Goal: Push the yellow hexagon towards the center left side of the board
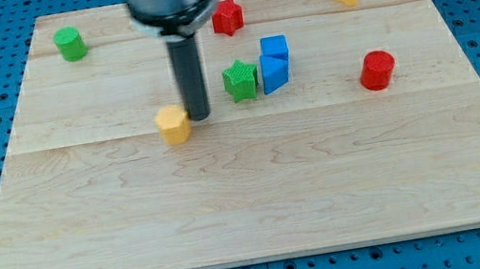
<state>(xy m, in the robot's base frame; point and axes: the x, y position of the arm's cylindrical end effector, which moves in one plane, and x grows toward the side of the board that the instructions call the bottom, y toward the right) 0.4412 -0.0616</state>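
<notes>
— Camera view first: what does my tip (pixel 198 117) touch?
— The tool is a plain rod with nothing to open or hold; its end sits against the right side of the yellow hexagon (pixel 174 124), which lies left of the tabletop's (pixel 250 200) middle.
— And the arm's pose?
— The rod stands upright, dropping from the view's top. To its right sit a green star (pixel 240 80) and two touching blue blocks (pixel 274 63).
</notes>
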